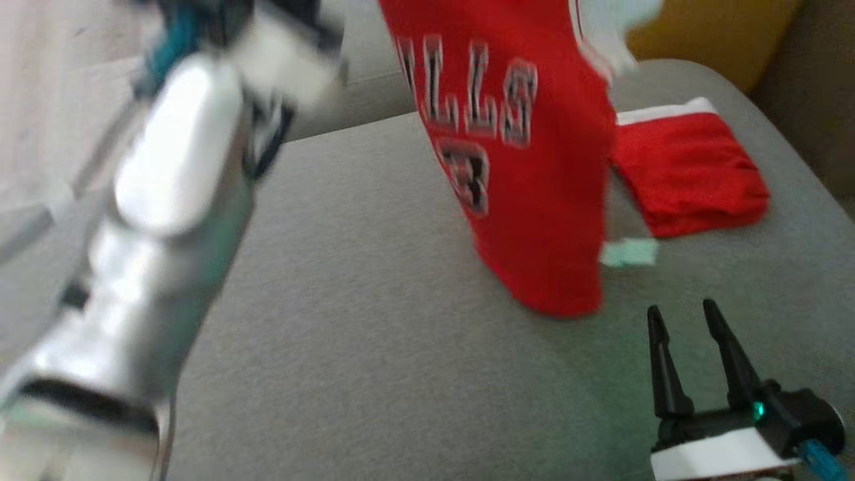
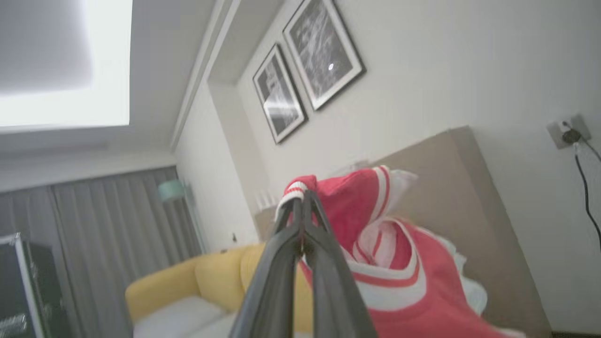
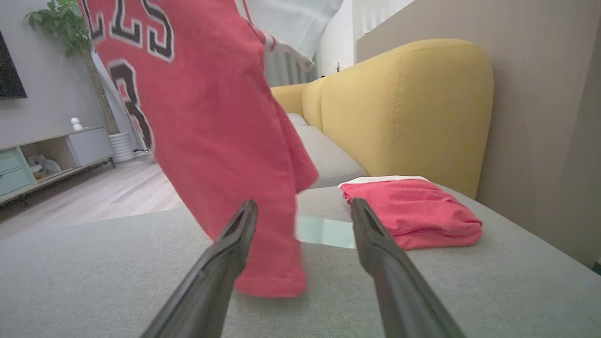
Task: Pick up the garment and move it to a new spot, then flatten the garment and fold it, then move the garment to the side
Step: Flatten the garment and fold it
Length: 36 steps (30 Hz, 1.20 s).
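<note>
Left wrist view shows left gripper (image 2: pixel 301 197) pinching the jersey (image 2: pixel 350 204) trim.

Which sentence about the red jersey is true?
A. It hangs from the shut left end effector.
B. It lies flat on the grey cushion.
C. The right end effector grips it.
A: the left end effector is shut on the jersey's trimmed edge and the cloth hangs down; the right end effector stands open and empty.
</note>
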Tool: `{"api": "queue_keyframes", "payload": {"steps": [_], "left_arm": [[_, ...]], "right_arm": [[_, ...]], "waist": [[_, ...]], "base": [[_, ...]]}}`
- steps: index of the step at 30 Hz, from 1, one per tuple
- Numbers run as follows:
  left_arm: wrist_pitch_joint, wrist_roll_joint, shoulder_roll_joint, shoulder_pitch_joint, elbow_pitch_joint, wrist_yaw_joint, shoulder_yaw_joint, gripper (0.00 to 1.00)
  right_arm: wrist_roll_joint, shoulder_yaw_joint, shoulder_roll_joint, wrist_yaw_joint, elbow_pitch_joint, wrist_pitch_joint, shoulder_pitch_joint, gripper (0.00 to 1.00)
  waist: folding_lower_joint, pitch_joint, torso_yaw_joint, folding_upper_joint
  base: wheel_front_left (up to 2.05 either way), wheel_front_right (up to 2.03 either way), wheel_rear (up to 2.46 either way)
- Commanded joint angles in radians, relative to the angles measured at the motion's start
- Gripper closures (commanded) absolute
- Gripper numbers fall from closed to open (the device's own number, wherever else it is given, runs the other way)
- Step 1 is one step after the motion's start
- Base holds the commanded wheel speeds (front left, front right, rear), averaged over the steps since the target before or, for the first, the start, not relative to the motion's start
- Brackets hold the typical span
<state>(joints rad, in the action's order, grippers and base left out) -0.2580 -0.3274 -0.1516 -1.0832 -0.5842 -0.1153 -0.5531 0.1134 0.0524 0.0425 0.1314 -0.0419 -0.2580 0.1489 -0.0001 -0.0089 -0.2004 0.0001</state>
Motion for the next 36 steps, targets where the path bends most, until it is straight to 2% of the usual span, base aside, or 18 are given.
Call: {"api": "queue_keyframes", "payload": {"steps": [1,7,11,15,16,17,22,26,28,31,34,35,36], "left_arm": [[-0.003,-0.016,-0.060,0.057,0.013,-0.004,0.014,1.00],[-0.003,-0.115,-0.167,0.390,-0.009,0.000,0.037,1.00],[-0.003,-0.153,-0.227,0.597,0.025,0.046,0.101,1.00],[-0.004,-0.201,-0.245,0.780,0.070,0.084,0.176,1.00],[-0.004,-0.214,-0.244,0.817,0.073,0.092,0.187,0.59],[-0.003,-0.228,-0.243,0.848,0.076,0.099,0.195,0.00],[0.010,-0.245,-0.271,0.912,0.125,0.143,0.223,0.00],[0.044,-0.201,-0.333,0.866,0.206,0.191,0.234,0.00],[0.075,-0.178,-0.363,0.814,0.243,0.200,0.233,0.00],[0.135,-0.165,-0.380,0.712,0.272,0.173,0.215,0.00],[0.217,-0.167,-0.382,0.599,0.241,0.110,0.178,0.00],[0.217,-0.167,-0.382,0.599,0.241,0.110,0.178,0.00],[0.242,-0.166,-0.382,0.562,0.218,0.091,0.166,0.00]], "right_arm": [[0.001,0.020,0.008,-0.001,0.036,-0.004,-0.005,0.00],[0.006,0.004,0.008,-0.001,0.039,-0.004,0.001,0.00],[0.009,0.002,0.008,-0.001,0.036,-0.004,0.000,0.00],[0.010,-0.007,0.008,-0.001,0.031,-0.004,0.005,0.00],[0.010,-0.009,0.008,-0.001,0.030,-0.004,0.007,0.00],[0.009,-0.011,0.008,-0.001,0.029,-0.004,0.008,0.00],[0.002,-0.011,0.008,-0.001,0.028,-0.004,0.001,0.00],[-0.009,-0.009,0.008,-0.001,0.031,-0.004,-0.013,0.00],[-0.016,-0.005,0.008,-0.001,0.030,-0.004,-0.022,0.00],[-0.027,0.000,0.008,-0.001,0.032,-0.004,-0.043,0.00],[-0.034,0.009,0.013,-0.001,0.035,-0.004,-0.069,0.00],[-0.034,0.009,0.013,-0.001,0.035,-0.004,-0.069,0.00],[-0.035,0.014,0.016,-0.001,0.035,-0.004,-0.079,0.00]], "waist": [[0.0001,0.000,0.055,-0.0001],[0.0001,0.021,0.125,-0.0001],[0.0001,0.034,0.153,-0.0001],[0.0001,0.041,0.176,-0.0001],[0.0001,0.042,0.182,-0.0001],[0.0001,0.043,0.188,-0.0001],[0.0001,0.060,0.212,-0.0001],[0.0001,0.087,0.228,-0.0001],[0.0001,0.105,0.234,-0.0001],[0.0001,0.139,0.236,-0.0001],[0.0001,0.180,0.234,-0.0001],[0.0001,0.180,0.234,-0.0001],[0.0001,0.192,0.231,-0.0001]], "base": [[0.00,0.00,0.00],[0.00,0.00,0.00],[0.00,0.00,0.00],[0.00,0.00,0.00],[0.00,0.00,0.00],[0.00,0.00,0.00],[0.00,0.00,0.00],[0.00,0.00,0.00],[0.00,0.00,0.00],[0.00,0.00,0.00],[0.00,0.00,0.00],[0.00,0.00,0.00],[0.00,0.00,0.00]]}}
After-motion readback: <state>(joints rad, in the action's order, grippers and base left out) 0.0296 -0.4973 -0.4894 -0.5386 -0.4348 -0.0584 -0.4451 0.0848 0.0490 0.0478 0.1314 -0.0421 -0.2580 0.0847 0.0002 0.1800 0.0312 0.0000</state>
